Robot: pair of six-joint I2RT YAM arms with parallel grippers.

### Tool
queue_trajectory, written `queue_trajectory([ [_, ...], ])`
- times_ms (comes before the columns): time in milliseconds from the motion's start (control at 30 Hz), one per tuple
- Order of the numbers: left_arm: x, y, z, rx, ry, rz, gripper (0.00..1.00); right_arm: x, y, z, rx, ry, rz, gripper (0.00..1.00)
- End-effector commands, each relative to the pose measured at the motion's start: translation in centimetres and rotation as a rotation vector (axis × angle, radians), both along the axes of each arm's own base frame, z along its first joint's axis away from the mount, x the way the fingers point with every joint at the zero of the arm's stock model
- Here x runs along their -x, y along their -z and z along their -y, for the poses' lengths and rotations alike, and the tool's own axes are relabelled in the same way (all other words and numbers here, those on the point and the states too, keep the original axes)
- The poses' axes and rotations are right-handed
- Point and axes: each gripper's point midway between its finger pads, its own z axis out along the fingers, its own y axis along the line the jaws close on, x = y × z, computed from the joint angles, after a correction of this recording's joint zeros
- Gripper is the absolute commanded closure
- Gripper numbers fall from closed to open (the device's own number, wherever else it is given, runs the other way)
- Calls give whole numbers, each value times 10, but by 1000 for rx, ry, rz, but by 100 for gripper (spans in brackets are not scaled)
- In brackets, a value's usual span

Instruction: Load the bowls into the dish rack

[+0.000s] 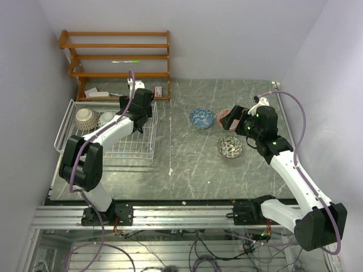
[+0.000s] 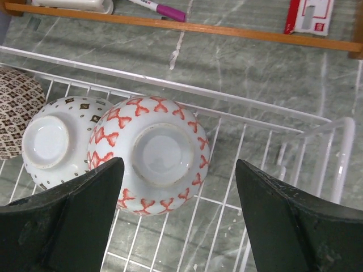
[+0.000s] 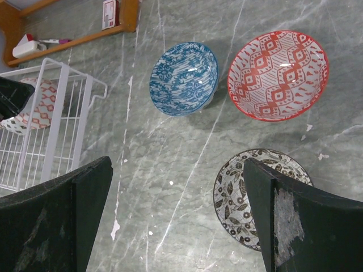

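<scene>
1. Bowls sit in two groups: three upside down in the white wire dish rack, three right side up on the grey marble table.
2. The left gripper hangs over the rack with its jaws spread wide, holding nothing. Directly beneath it, framed between its two fingers, lies the red-cross bowl, foot ring up.
3. Toward the left finger, a white bowl with small dark marks touches the red-cross bowl. Further out that way, a brown-patterned bowl is cut off by the edge of the view.
4. Ahead of the left gripper, past the rack's rim, a wooden shelf carries a marker pen and a red-and-white card.
5. The right gripper is also spread open and empty above the table. The blue bowl lies straight ahead of it. The red bowl is just beside the blue one, ahead of the right finger.
6. The black-and-white bowl lies under the right finger, which partly hides it.
7. The rack's corner stands off to the left of the right gripper, well apart from the three loose bowls.
</scene>
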Motion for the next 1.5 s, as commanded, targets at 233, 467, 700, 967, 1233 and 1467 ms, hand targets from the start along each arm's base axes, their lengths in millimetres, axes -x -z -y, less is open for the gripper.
queue_trajectory([
  [233, -14, 1, -6, -85, -48, -9, 18, -4, -2, 3, 11, 8, 26, 0],
  [467, -15, 4, -8, -107, -51, -22, 30, -4, -2, 3, 12, 8, 26, 0],
  [700, -13, 10, -11, -139, -55, -54, 25, -4, -2, 2, 8, 3, 28, 0],
  [967, -11, 14, -21, -193, -95, -71, 25, -3, -1, 3, 10, 4, 29, 0],
  [1233, -13, 25, -21, -220, -95, -99, 26, -2, -2, 4, 11, 8, 33, 0],
  [1467, -12, 26, -24, -244, -101, -110, 40, -2, -1, 4, 11, 10, 33, 0],
])
